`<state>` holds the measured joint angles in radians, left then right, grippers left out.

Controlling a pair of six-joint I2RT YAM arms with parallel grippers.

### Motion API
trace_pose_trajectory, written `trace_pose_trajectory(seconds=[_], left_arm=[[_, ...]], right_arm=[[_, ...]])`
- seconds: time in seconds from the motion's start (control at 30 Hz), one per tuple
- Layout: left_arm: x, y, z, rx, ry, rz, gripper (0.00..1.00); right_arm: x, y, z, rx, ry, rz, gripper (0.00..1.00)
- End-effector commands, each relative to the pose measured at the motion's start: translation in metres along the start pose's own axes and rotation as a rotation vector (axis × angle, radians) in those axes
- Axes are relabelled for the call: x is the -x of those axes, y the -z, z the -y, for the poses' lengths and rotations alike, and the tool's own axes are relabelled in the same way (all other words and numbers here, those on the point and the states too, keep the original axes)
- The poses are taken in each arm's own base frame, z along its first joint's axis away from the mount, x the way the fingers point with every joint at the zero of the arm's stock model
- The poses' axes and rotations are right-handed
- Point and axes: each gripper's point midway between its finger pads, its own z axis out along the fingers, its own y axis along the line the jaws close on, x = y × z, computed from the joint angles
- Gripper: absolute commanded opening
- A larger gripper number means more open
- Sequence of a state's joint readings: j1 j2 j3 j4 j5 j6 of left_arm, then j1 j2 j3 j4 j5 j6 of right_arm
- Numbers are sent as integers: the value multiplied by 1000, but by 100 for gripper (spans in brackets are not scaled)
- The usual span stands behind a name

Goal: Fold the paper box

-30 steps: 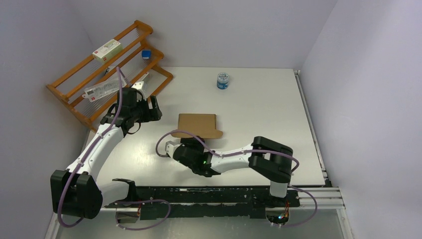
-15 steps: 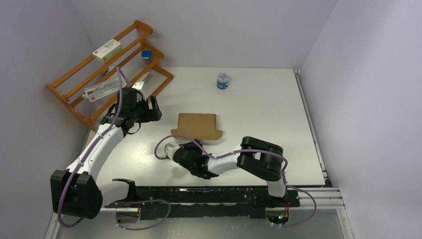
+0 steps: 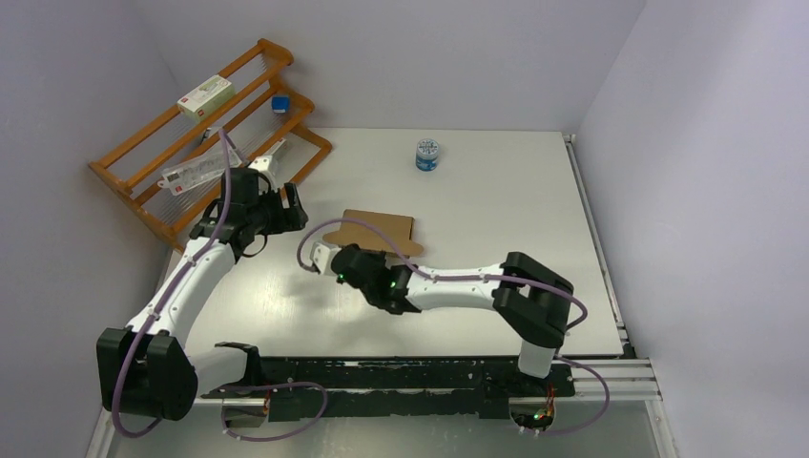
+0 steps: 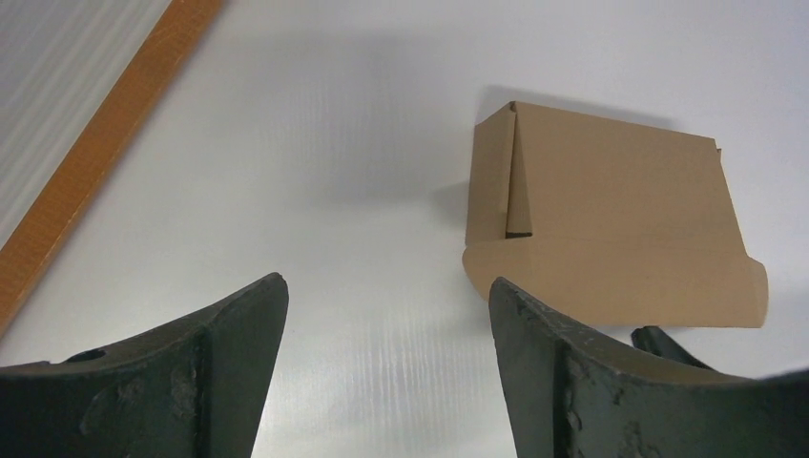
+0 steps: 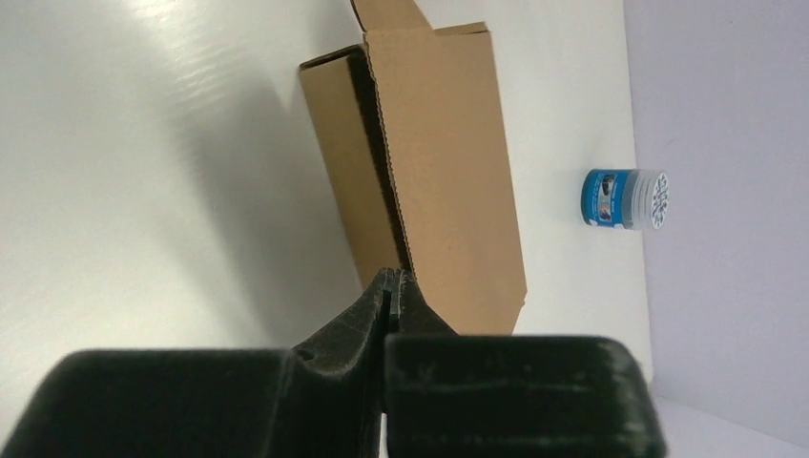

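Note:
The paper box (image 3: 379,227) is brown cardboard, lying mid-table with its near flap (image 4: 611,286) curled upward. In the right wrist view the box (image 5: 439,162) stretches away from me, its left wall standing. My right gripper (image 3: 355,246) is shut, and its tips (image 5: 391,279) touch the near edge of that flap from below, with nothing seen clamped between them. A dark fingertip (image 4: 668,343) of it shows under the flap. My left gripper (image 3: 291,215) hovers open to the left of the box, with only bare table between its fingers (image 4: 386,296).
A wooden rack (image 3: 210,143) stands at the back left with a white carton (image 3: 205,95), a small blue object (image 3: 280,103) and a clear packet (image 3: 196,172). Its rail (image 4: 105,143) runs close to my left gripper. A blue-and-white jar (image 3: 427,155) stands behind the box.
My right gripper closed, then moved forward and up against the box's near flap. The flap, sticking out above the table before, now curls upward. The left arm barely moved.

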<state>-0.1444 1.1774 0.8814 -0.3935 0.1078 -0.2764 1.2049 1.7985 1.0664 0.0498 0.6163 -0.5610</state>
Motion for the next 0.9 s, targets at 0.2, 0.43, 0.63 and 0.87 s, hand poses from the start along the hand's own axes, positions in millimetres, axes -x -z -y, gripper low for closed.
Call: trace_pose_trajectory(seconds=[0.2, 0.43, 0.63, 0.87], left_arm=[[-13, 3, 0, -19, 126, 3, 80], [-26, 5, 2, -32, 161, -15, 75], [-12, -1, 22, -116, 117, -38, 75], [-6, -25, 51, -132, 87, -62, 76]], right_arm=[[-10, 2, 13, 141, -102, -35, 0], [-2, 7, -1, 231, -181, -11, 5], [42, 41, 37, 303, -397, 170, 29], [25, 32, 94, 186, -634, 169, 36]])
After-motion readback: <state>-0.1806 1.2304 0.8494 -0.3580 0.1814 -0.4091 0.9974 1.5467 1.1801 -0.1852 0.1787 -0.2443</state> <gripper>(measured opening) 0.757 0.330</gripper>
